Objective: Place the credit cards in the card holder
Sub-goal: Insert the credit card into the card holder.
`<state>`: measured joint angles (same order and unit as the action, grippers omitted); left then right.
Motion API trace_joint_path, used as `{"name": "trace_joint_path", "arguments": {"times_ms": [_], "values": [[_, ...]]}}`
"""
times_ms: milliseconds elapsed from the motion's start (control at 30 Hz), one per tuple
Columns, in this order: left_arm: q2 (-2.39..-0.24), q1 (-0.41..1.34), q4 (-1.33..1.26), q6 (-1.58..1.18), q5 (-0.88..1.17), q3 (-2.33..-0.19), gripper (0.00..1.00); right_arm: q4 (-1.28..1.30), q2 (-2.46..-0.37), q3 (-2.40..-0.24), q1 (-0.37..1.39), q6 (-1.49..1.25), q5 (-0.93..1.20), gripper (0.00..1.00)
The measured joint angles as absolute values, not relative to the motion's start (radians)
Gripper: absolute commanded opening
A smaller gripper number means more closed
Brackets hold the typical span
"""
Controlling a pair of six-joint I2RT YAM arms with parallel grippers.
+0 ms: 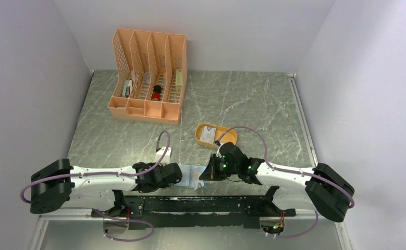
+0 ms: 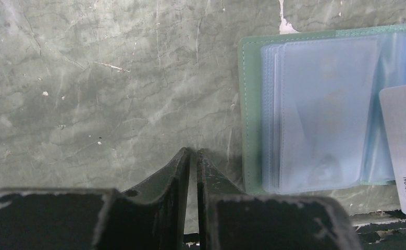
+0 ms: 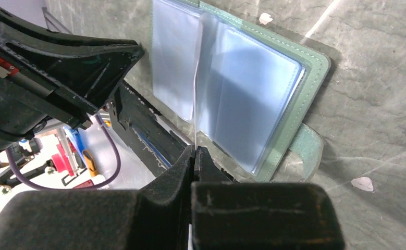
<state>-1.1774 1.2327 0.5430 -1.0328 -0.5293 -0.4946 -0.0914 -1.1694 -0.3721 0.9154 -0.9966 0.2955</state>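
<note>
— At 6 o'clock on the grey marbled counter (image 1: 242, 104), what's there?
— Sage-green folding card holder (image 1: 191, 176), lying open and flat, pale blue clear sleeves facing up, between the two grippers.
— Right gripper (image 3: 194, 152)?
— Clamped on a thin pale grey credit card (image 2: 405, 135), held on edge over the sleeves near the fold. Can't tell if its lower edge touches a sleeve.
— Left gripper (image 2: 193, 153)?
— Narrow slit, nothing in it, tips low over the counter just beside the holder's 9 o'clock edge.
— Other stuff?
— Mustard-yellow oval tray (image 1: 231, 136) at 1 o'clock from the holder, with a pale flat rectangle (image 1: 207, 133) inside. Peach lattice desk organizer (image 1: 147, 110) at 11 o'clock, far side.
</note>
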Motion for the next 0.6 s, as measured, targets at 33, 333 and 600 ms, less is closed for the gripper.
{"name": "trace_joint_path", "arguments": {"times_ms": [33,333,600], "values": [[-1.177,1.233,0.543,-1.032,-0.529,-0.495,0.16,-0.092,-1.175,-0.372,0.915,-0.999,0.296,0.0],[-1.177,1.232,0.542,-1.033,-0.529,-0.495,0.15,-0.107,-1.213,-0.372,0.915,-1.001,0.308,0.0],[-1.177,1.232,0.535,-1.033,-0.527,-0.495,0.15,-0.119,-1.222,-0.372,0.915,-1.002,0.318,0.0]]}}
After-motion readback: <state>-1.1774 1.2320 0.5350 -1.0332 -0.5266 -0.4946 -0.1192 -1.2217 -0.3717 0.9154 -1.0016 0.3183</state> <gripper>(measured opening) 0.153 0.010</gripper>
